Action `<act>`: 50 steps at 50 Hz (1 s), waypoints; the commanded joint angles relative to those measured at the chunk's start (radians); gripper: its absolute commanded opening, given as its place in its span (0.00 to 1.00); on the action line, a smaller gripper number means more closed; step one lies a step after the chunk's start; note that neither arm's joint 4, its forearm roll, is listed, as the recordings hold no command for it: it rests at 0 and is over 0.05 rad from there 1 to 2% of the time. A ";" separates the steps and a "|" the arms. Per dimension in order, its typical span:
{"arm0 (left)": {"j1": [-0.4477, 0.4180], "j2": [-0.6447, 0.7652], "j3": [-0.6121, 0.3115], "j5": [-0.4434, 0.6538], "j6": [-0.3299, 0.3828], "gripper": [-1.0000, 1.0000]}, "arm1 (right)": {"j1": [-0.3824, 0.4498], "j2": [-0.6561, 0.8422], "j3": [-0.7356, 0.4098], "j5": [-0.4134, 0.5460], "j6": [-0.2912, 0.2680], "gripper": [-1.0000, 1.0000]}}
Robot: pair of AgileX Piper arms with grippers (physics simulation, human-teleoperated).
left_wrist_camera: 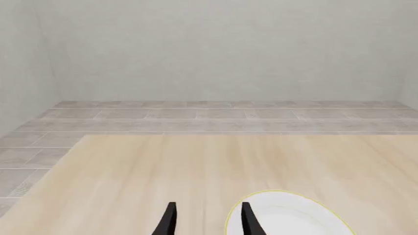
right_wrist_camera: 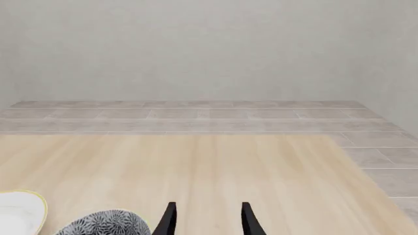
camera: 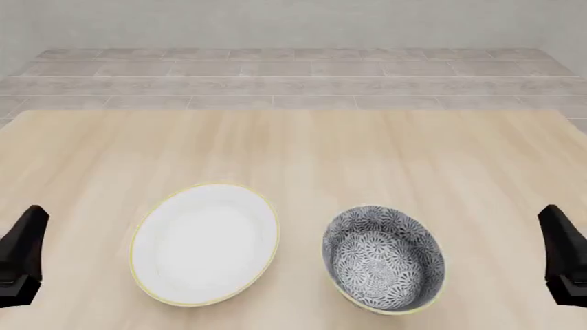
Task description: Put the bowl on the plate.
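plate (camera: 203,244) left, bowl (camera: 383,259) just right

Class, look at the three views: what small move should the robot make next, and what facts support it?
Probably move the open right gripper left toward the bowl. The bowl sits on the table beside the plate, nearer the right arm, and nothing is gripped.

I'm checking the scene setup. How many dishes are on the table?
2. The plate lies on the table's near left, and the bowl sits just right of it, apart. Nothing appears hidden.
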 commanded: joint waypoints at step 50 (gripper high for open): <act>0.000 0.000 0.000 0.000 0.000 1.00 | 0.066 0.429 -0.421 0.140 -0.075 1.00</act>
